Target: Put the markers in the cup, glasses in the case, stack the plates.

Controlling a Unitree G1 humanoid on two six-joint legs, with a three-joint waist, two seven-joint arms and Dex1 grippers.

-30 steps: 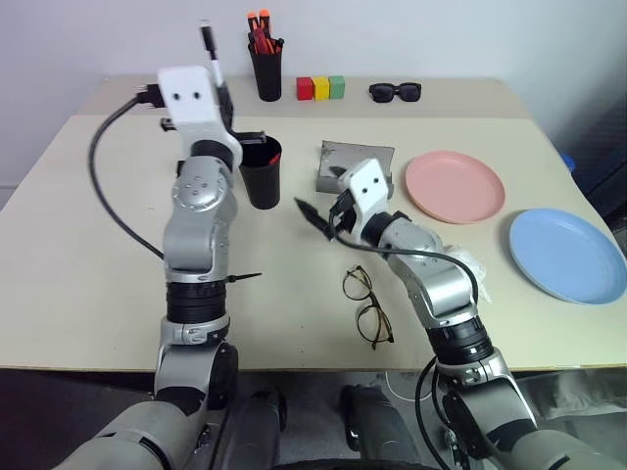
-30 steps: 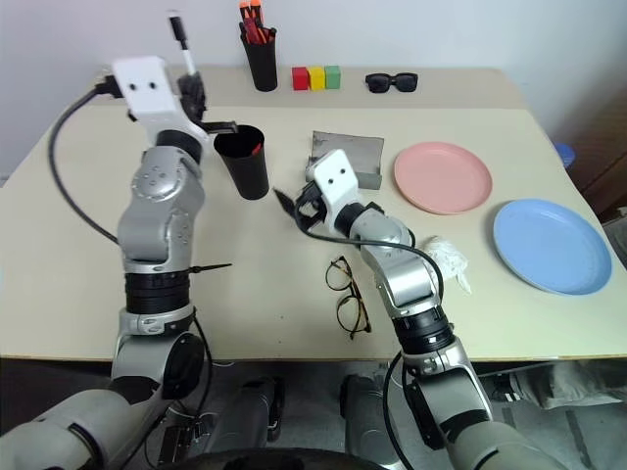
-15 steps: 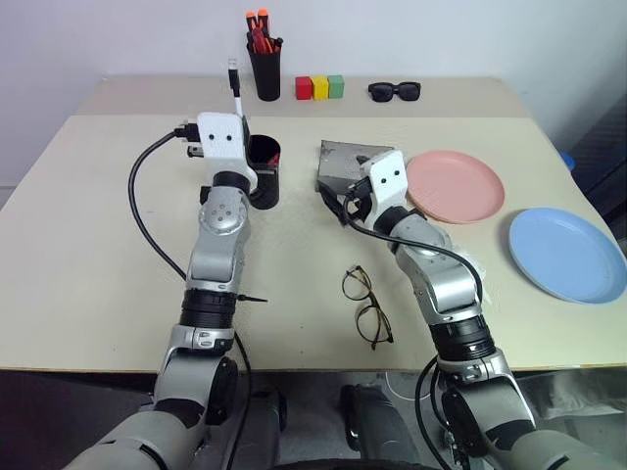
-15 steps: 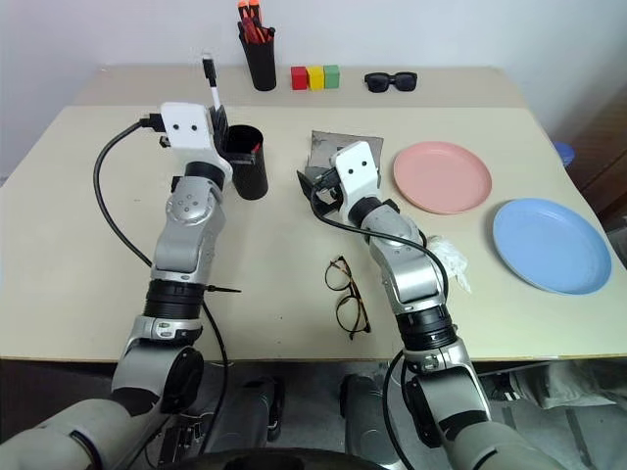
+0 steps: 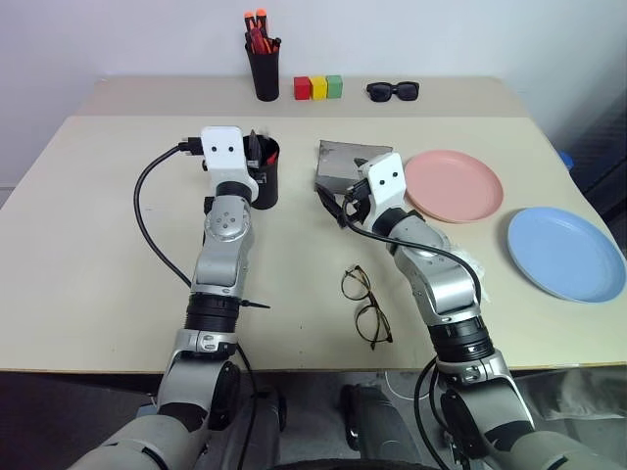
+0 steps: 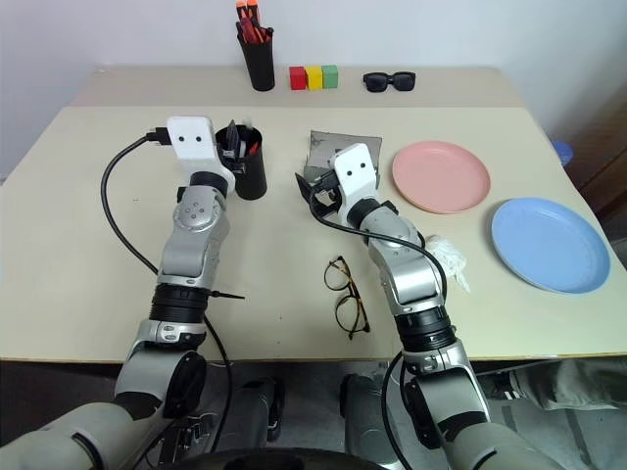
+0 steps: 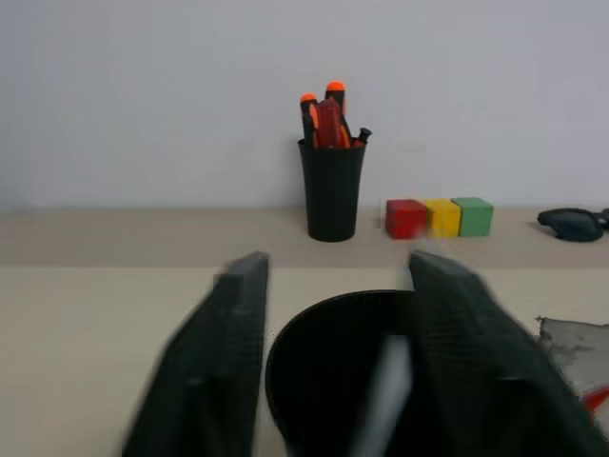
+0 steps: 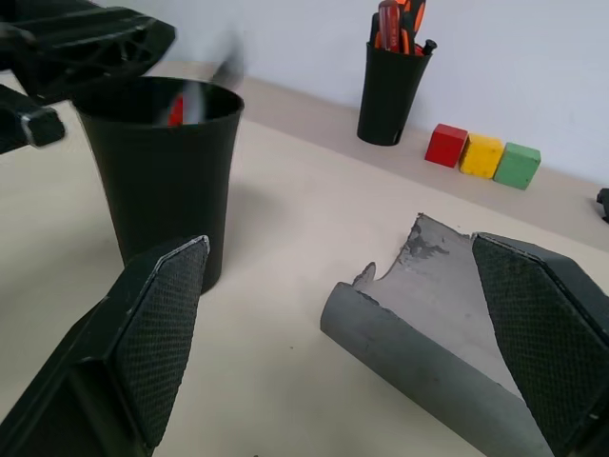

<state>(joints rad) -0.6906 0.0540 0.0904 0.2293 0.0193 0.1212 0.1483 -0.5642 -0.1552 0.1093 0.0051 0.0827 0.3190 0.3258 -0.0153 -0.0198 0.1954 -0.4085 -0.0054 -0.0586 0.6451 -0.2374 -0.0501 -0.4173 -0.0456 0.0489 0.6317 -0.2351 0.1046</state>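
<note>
Left wrist view puts you right over the cup (image 7: 357,367): the left gripper (image 7: 333,381) has its 2 fingers parted either side of the rim, and a pale blurred streak, which I take for the white marker (image 7: 385,386), is inside the mouth, no longer pinched. A red marker (image 8: 177,109) leans against the inner wall. So I judge the markers step to be finishing.

Your next move is probably to the case, with the glasses (image 5: 366,305) lying unfolded on the table near your right forearm, well apart from the case (image 5: 345,166). The case lies open behind the right gripper (image 8: 333,314), whose fingers are spread wide and empty, with the case's rounded grey half between them.

You'll need to lift the left arm clear of the cup without tipping it.

Both plates are unstacked: pink plate (image 5: 456,185) just beside the case, blue plate (image 5: 565,253) further right. The taller black cup (image 5: 263,73) at the back holds red- and orange-handled tools; leave it.
</note>
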